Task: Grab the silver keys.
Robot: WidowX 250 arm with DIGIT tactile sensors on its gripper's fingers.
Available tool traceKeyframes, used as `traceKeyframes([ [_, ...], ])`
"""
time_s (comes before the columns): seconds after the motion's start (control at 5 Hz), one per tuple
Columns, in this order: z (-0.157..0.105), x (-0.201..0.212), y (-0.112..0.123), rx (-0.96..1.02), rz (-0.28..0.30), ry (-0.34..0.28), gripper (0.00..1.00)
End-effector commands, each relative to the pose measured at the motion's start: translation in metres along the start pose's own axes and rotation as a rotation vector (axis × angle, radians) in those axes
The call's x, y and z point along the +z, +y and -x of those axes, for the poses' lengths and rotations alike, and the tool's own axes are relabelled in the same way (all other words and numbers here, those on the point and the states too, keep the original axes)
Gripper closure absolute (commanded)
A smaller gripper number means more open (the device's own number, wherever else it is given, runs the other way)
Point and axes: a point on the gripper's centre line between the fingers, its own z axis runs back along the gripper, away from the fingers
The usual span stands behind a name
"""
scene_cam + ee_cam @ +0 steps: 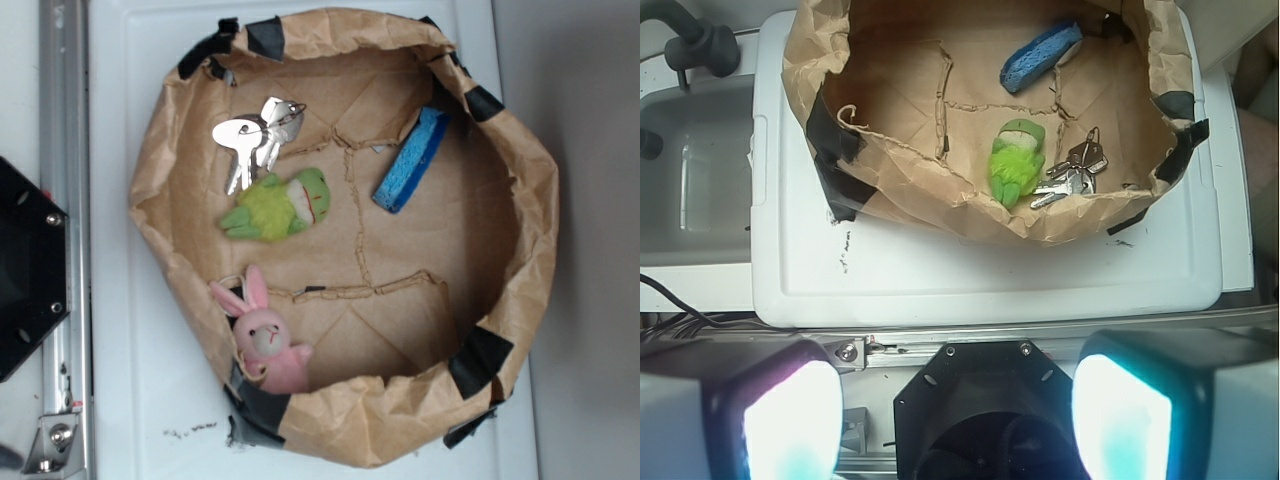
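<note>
Clearly spread, the gripper [958, 425] hangs well back from the brown paper bag [940, 205], both fingers [790, 420] at the bottom of the wrist view with nothing between them. Farther in, the silver keys [1072, 172] lie on the bag floor, touching the green plush toy [1013, 165]. Approach should probably come down on the key heads, on the side away from the plush. Beyond lies a blue sponge [1040, 55]. Only the exterior view shows the pink bunny [265, 335]; only the wrist view shows the fingers.
</note>
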Motion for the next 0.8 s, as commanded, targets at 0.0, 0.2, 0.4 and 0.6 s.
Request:
traceKeyframes([
  [0.0, 0.000, 0.000, 0.000, 0.000, 0.000, 0.000, 0.00],
  [0.2, -0.049, -0.012, 0.002, 0.083, -0.030, -0.037, 0.00],
  [0.4, -0.097, -0.034, 0.014, 0.204, -0.077, -0.066, 0.00],
  [0.6, -0.113, -0.044, 0.039, 0.272, -0.093, -0.081, 0.00],
])
